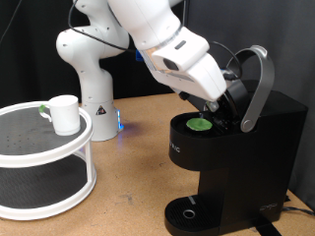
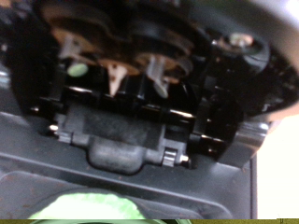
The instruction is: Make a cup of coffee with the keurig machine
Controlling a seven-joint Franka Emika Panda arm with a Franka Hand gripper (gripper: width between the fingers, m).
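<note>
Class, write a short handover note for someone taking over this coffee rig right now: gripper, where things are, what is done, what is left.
Gripper: inside the open brew head of the keurig machine, just above the green-topped pod; fingers hidden, so its grip is unclear.
Cup: on the top tier of the white round shelf, at the exterior view's left.
Done: lid handle raised, pod seated in its holder.
Left: lid open; cup not on the drip tray.

Matte black plastic keurig machine, silver-grey handle shining; glossy white cup; wood-look table showing smooth.
</note>
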